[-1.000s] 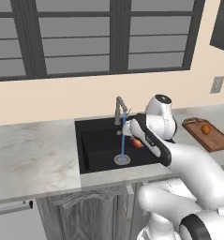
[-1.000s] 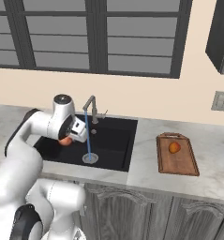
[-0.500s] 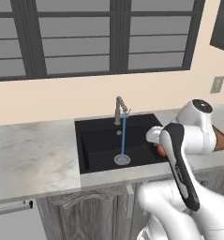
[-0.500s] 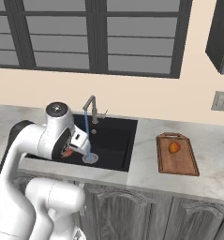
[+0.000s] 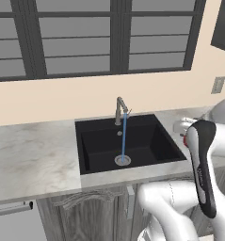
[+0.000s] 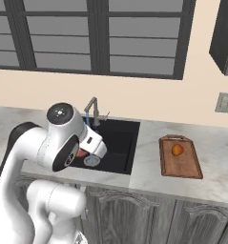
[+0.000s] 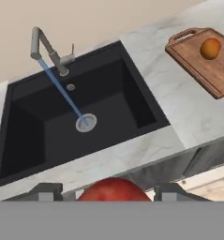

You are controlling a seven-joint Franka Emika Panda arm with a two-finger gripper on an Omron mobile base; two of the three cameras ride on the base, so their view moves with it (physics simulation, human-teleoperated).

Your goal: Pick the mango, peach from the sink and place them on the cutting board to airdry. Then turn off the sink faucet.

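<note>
Your marble bench carries the black sink, where water runs from the sink faucet down to the drain. To its right lies the cutting board with the mango resting on it. Your claw is clenched on the peach, lifted clear of the basin in front of the bench edge.

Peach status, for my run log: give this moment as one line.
peach: held in gripper, above counter front | mango: on cutting board | sink: no fruit inside | sink faucet: running
</note>
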